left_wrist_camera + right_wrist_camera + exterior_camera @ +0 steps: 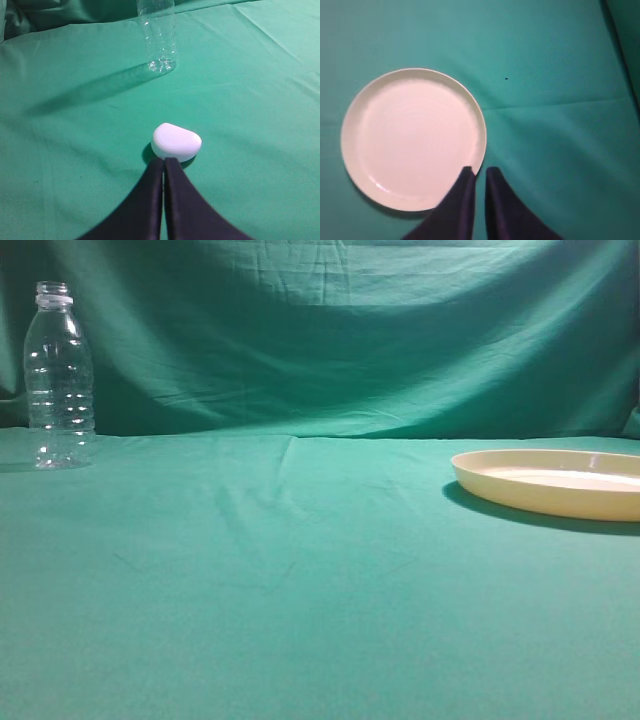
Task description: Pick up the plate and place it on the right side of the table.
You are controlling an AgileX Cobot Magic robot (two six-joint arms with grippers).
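The cream-yellow plate lies flat on the green table at the right edge of the exterior view. In the right wrist view the plate is seen from above. My right gripper hovers over its right rim with the jaws a narrow gap apart and nothing between them. My left gripper is shut and empty, low over the cloth. Neither gripper shows in the exterior view.
A clear plastic bottle stands upright at the far left near the backdrop; it also shows in the left wrist view. A small white rounded object lies just ahead of the left fingertips. The green backdrop hangs behind.
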